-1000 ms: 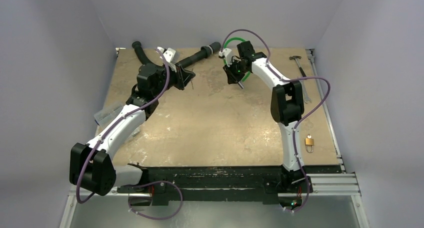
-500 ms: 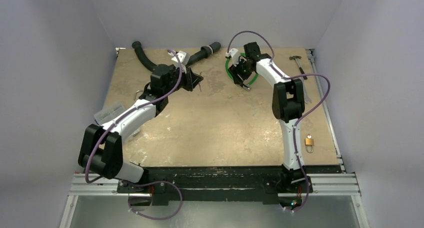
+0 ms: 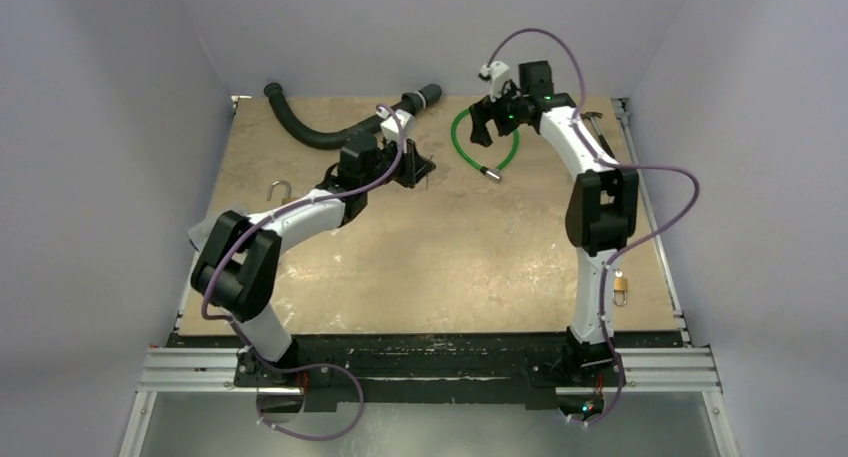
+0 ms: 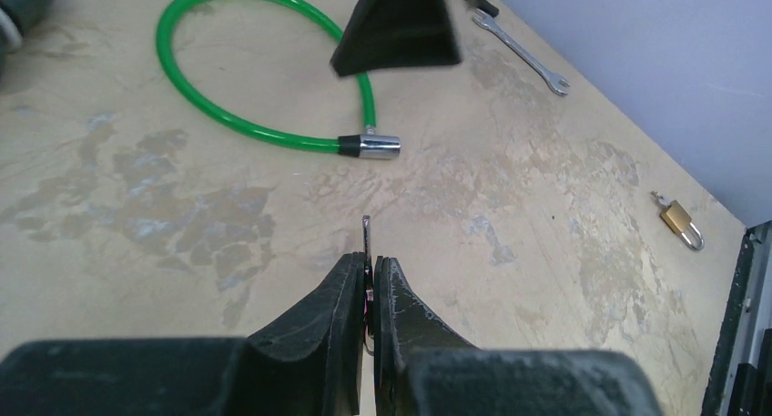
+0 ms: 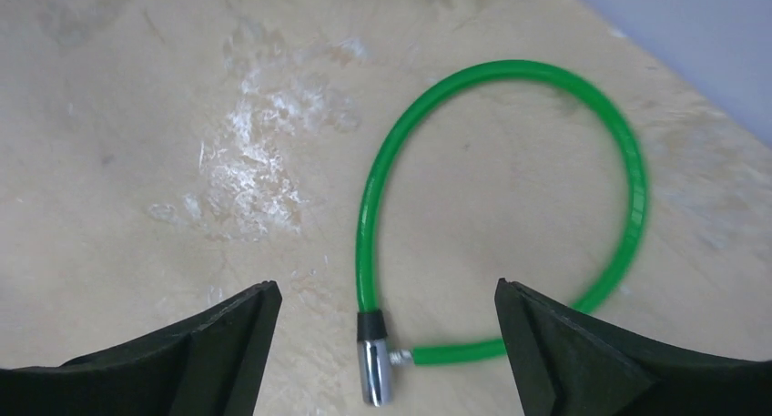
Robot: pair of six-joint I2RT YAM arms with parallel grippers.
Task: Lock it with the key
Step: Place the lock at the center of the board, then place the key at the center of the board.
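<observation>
Swinging in from the far left since a second ago, the left arm is now reaching toward the middle of the table (image 3: pixel 470 257). The right arm is pulling back toward the far edge, uncovering the green loop it was hiding.

The key (image 4: pixel 367 236) is sticking out forward from the tips of the left gripper (image 4: pixel 369 268), whose fingers are pressing together on it. It is hanging over bare tabletop, and its tip is well clear of the surface.

The lock (image 3: pixel 620 289) is lying flat near the table's right edge, just beside the right arm's lower link and well apart from the key.

Ahead of the key, the green cable loop (image 5: pixel 365 225) is resting on the table, with its metal end (image 5: pixel 376 372) pointing away from the left gripper. The right gripper (image 5: pixel 384 293) is hovering above that loop with its fingers spread wide, holding nothing.

A wrench (image 4: pixel 523 54) is lying beyond the loop toward the right wall, and a hammer (image 3: pixel 595 125) is sitting near the far right corner. A black corrugated hose (image 3: pixel 310 132) is curving along the far edge behind the left arm.
</observation>
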